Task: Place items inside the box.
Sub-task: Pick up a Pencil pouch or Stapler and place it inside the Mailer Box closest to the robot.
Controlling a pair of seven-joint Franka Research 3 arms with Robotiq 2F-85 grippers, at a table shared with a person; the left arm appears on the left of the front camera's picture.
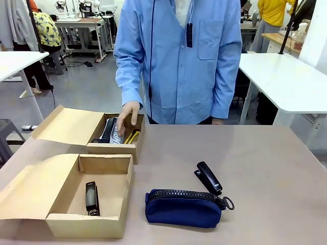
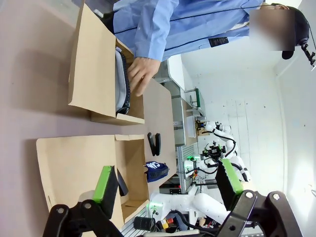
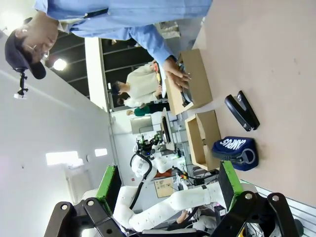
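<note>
Well ahead of both tools: person's hand (image 1: 127,116) inside smaller cardboard box (image 1: 115,149), covering yellow utility knife (image 1: 133,136). Larger cardboard box (image 1: 87,225), flap open, holds one small black item (image 1: 91,198). Navy pouch (image 3: 236,152) and black stapler (image 3: 242,111) on bench (image 1: 265,173) beyond right tool (image 3: 169,181), outside boxes. Right tool spread, empty. Left tool (image 2: 168,180) spread, empty. Front view gives knife's yellow; left wrist view gives white-and-black item (image 2: 120,81) under hand.

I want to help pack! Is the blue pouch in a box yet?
Out. The blue pouch lies on the table, right of the near cardboard box, outside its walls.
</note>
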